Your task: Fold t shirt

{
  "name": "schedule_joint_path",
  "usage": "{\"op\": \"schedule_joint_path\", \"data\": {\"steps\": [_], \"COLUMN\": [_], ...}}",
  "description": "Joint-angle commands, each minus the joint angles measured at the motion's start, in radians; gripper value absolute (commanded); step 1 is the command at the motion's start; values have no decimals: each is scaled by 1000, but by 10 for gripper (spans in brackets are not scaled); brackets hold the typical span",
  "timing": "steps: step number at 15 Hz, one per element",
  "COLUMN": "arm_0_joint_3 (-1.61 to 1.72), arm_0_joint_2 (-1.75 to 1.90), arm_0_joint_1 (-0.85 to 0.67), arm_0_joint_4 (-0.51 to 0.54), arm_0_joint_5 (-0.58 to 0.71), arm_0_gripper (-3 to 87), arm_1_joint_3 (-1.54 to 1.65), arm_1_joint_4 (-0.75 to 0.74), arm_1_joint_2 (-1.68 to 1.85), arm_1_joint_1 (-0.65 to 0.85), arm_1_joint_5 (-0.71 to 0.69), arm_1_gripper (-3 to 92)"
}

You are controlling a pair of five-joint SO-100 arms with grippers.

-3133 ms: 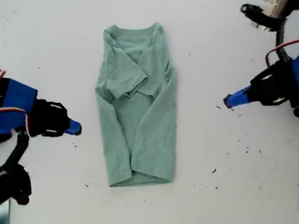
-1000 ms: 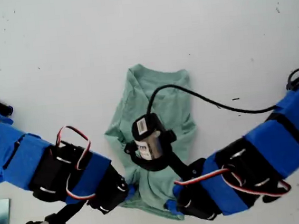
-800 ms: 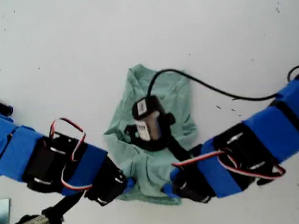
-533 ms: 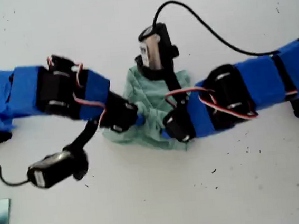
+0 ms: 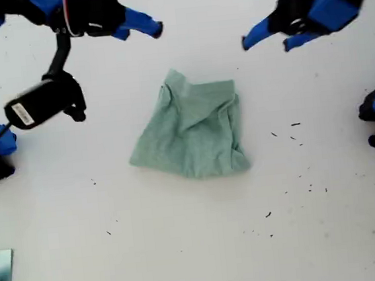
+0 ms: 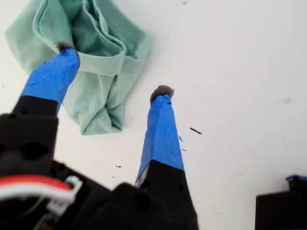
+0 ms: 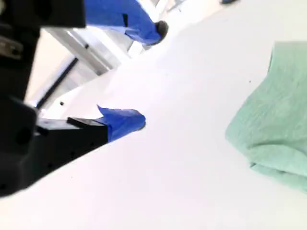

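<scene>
Shirt [image 5: 190, 133] sits bunched in a rough, skewed square at the centre of the table [image 5: 184, 247] in the exterior view, free of both grippers. Risks: the fold is lumpy and the edge toward 12 o'clock shows loose open layers in the first wrist view, so I judge it could slump or spring open by itself. Any corrective pinch that catches only the top layer would drag the whole bundle across the slick table instead of squaring it. A low pass could also snag the raised ridge on the shirt's 3 o'clock side. Pose: my first gripper [image 6: 114, 69] hangs raised at about 1 o'clock from the shirt in the exterior view, pointed down toward it, fingers spread wide, nothing between them. My second gripper [image 7: 149, 74] is up at about 11 o'clock, also spread and empty, its camera slung below the arm. Both are well apart from the cloth.
</scene>
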Motion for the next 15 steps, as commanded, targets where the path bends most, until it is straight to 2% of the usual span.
{"op": "schedule_joint_path", "data": {"steps": [1, 2, 4, 6, 7, 8, 9, 10, 11, 12, 13, 14, 15], "arm_0_joint_3": [268, 465, 930, 1399, 1620, 1816, 1997, 2016, 2036, 2034, 2036, 2036, 2036], "arm_0_joint_2": [295, 446, 790, 1131, 1299, 1502, 1779, 1882, 1887, 1899, 1899, 1899, 1899], "arm_0_joint_1": [-46, -28, 63, 213, 279, 321, 319, 270, 227, 210, 204, 201, 199], "arm_0_joint_4": [-89, -173, -374, -561, -660, -698, -647, -462, -368, -367, -368, -368, -368], "arm_0_joint_5": [-12, -35, -117, -304, -391, -454, -495, -540, -594, -525, -523, -523, -523], "arm_0_gripper": [236, 214, 119, 102, 99, 98, 95, 105, 119, 127, 127, 127, 127], "arm_1_joint_3": [275, 391, 696, 1085, 1201, 1292, 1388, 1496, 1502, 1502, 1502, 1502, 1502], "arm_1_joint_4": [-55, -55, -114, -229, -298, -350, -356, -373, -364, -365, -364, -364, -360], "arm_1_joint_2": [548, 707, 933, 1247, 1301, 1296, 1307, 1307, 1272, 1301, 1301, 1301, 1301], "arm_1_joint_1": [163, 149, -11, -181, -252, -270, -268, -253, -255, -242, -229, -225, -221], "arm_1_joint_5": [-94, -92, 14, 167, 189, 198, 229, 259, 299, 239, 94, -163, -258], "arm_1_gripper": [297, 294, 250, 189, 172, 164, 164, 164, 165, 164, 165, 164, 156]}}
